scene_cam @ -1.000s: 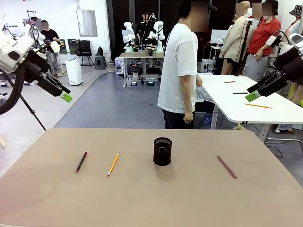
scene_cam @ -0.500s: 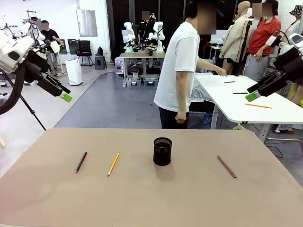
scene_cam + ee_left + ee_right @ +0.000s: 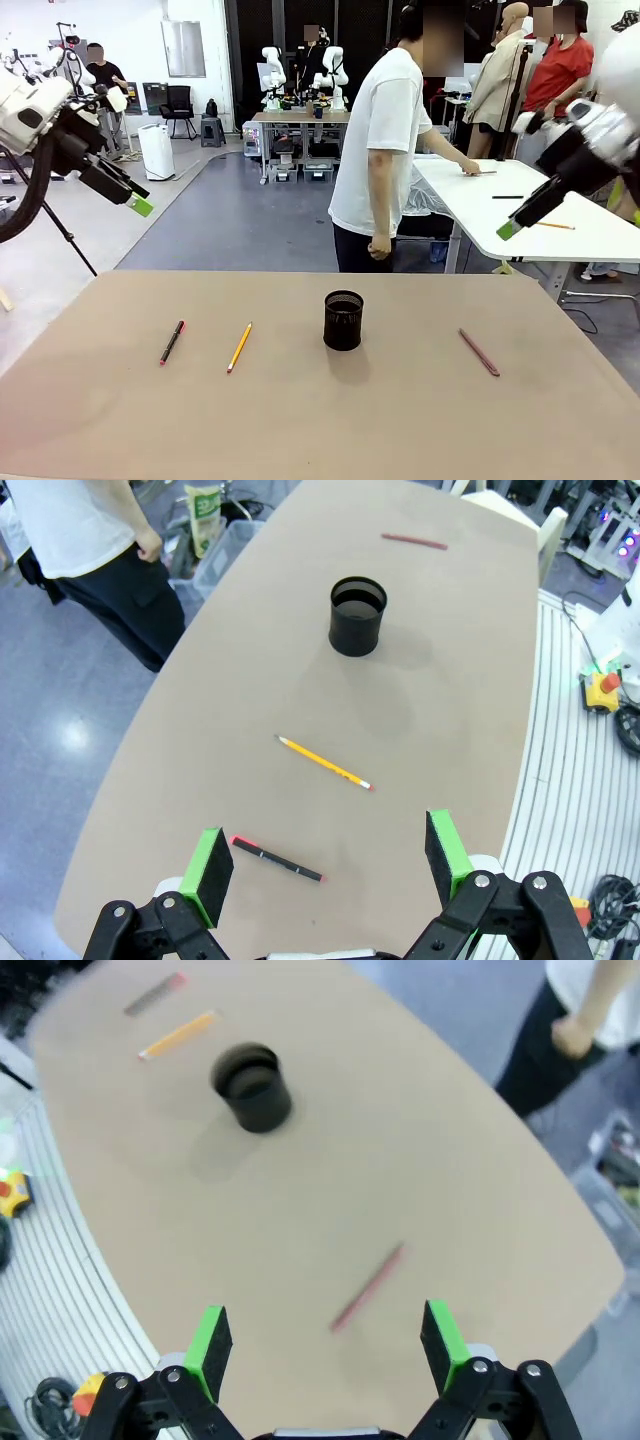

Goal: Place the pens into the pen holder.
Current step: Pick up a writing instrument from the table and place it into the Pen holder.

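Work hasn't started, we reckon: red pen (image 3: pixel 172 342) and yellow pencil (image 3: pixel 239 347) lie near the left edge of the worktop (image 3: pixel 400 420), a maroon pen (image 3: pixel 478 352) near its right, the mesh pen holder (image 3: pixel 343 320) empty at the middle, while left gripper (image 3: pixel 140 205) and right gripper (image 3: pixel 508 230) hover wide open, holding nothing.

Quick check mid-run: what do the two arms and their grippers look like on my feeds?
The left arm and right arm have rounded white shells; a thick black cable loops below the left one. The left gripper and right gripper are black, two-fingered, with bright green pads.
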Tool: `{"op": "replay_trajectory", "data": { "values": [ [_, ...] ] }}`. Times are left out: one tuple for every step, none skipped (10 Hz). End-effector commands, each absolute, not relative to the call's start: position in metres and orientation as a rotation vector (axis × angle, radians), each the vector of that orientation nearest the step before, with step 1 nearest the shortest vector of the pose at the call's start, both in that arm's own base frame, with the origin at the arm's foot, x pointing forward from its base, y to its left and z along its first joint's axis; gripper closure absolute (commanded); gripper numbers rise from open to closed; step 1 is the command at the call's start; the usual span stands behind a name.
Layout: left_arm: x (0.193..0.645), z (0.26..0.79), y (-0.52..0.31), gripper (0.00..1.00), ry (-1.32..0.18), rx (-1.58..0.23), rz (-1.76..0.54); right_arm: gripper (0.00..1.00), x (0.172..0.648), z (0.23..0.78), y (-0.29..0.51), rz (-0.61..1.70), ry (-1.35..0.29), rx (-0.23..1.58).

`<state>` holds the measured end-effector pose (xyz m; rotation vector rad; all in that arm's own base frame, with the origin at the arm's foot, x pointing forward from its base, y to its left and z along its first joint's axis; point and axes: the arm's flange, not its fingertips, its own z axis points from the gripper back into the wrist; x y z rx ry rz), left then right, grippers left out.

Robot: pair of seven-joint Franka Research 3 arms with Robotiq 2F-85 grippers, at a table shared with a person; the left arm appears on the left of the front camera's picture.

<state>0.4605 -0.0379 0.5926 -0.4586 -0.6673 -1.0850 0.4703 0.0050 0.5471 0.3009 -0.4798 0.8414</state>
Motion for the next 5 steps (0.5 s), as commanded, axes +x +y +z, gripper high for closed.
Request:
{"op": "replay_trajectory", "data": {
  "values": [
    [0.46,0.593,-0.038,0.0,-0.671,-0.46,-1.088,0.0,0.479,0.522,0.025,0.75,-0.323,0.166],
    [0.46,0.593,-0.038,0.0,-0.671,-0.46,-1.088,0.0,0.481,0.504,0.031,0.716,-0.262,0.12],
    [0.46,0.593,-0.038,0.0,-0.671,-0.46,-1.088,0.0,0.485,0.487,0.036,0.691,-0.215,0.084],
    [0.46,0.593,-0.038,0.0,-0.671,-0.46,-1.088,0.0,0.484,0.475,0.037,0.667,-0.192,0.056],
    [0.46,0.593,-0.038,0.0,-0.671,-0.46,-1.088,0.0,0.488,0.465,0.033,0.655,-0.173,0.056]
  ]
}}
